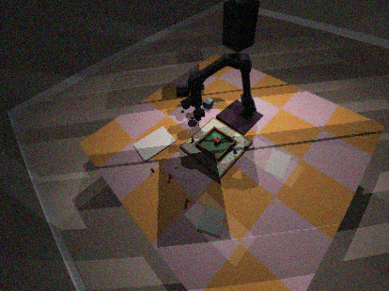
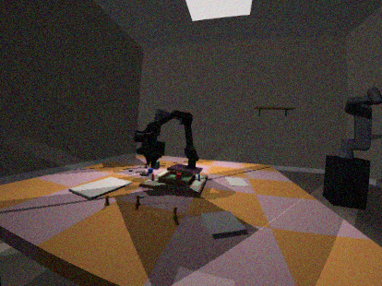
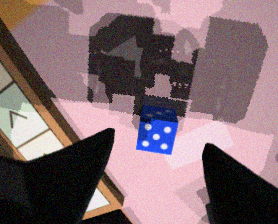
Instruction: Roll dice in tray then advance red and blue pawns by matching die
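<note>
The blue die (image 3: 156,136) (image 2: 150,170) lies on the table beside the board (image 3: 61,122) (image 1: 244,144), with a five-dot face towards the wrist camera. My gripper (image 3: 158,142) (image 2: 151,163) (image 1: 195,119) is open above it, one finger on each side of the die in the wrist view. The red die (image 1: 217,140) (image 2: 179,175) lies in the green tray (image 1: 208,146) in the middle of the board; its number is too small to read. The red pawn (image 1: 192,140) (image 2: 153,177) stands on the board's left side, the blue pawn (image 1: 235,151) (image 2: 199,177) on its right side.
A white slab (image 1: 154,144) (image 2: 101,187) lies left of the board, a grey slab (image 1: 210,220) (image 2: 224,224) in front, a pale sheet (image 1: 278,163) (image 2: 236,181) to the right. Small brown figures (image 1: 169,177) (image 2: 137,202) stand in front. A grey block (image 1: 208,103) is behind my gripper.
</note>
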Motion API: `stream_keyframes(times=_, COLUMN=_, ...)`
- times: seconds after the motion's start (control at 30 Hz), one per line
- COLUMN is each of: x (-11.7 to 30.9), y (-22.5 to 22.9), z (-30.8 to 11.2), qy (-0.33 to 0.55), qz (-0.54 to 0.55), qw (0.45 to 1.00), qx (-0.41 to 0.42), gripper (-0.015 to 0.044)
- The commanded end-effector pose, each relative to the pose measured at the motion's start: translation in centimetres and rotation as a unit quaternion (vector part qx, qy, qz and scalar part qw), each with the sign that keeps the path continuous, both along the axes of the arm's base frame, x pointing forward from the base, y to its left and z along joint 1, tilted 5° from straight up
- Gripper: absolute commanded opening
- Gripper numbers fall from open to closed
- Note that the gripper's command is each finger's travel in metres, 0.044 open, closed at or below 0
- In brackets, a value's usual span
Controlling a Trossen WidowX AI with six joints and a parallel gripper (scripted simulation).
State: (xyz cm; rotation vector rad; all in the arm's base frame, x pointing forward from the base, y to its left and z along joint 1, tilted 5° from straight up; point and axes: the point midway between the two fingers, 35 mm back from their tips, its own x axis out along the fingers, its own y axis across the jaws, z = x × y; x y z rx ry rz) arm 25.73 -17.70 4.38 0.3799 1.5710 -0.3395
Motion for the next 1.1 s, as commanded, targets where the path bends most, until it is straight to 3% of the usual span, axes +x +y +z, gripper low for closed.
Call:
stream_keyframes(times=0.0, x=-0.2, y=0.2, z=-0.8, qy=0.004, qz=-0.001, qw=1.0, qx=0.003, gripper=0.0275)
stream_keyframes(times=0.47, x=-0.3, y=0.3, z=-2.7, qy=0.004, qz=-0.001, qw=1.0, qx=0.003, gripper=0.0275)
stream_keyframes(times=0.67, x=-0.3, y=0.3, z=-2.7, qy=0.004, qz=-0.001, qw=1.0, qx=0.003, gripper=0.0118)
stream_keyframes(times=0.87, x=-0.3, y=0.3, z=-2.7, qy=0.004, qz=-0.001, qw=1.0, qx=0.003, gripper=0.0078)
stream_keyframes(times=0.97, x=-0.2, y=0.2, z=-2.4, qy=0.004, qz=-0.001, qw=1.0, qx=0.003, gripper=0.0)
stream_keyframes(times=1.07, x=0.1, y=0.0, z=-0.9, qy=0.004, qz=-0.001, qw=1.0, qx=0.003, gripper=0.0)
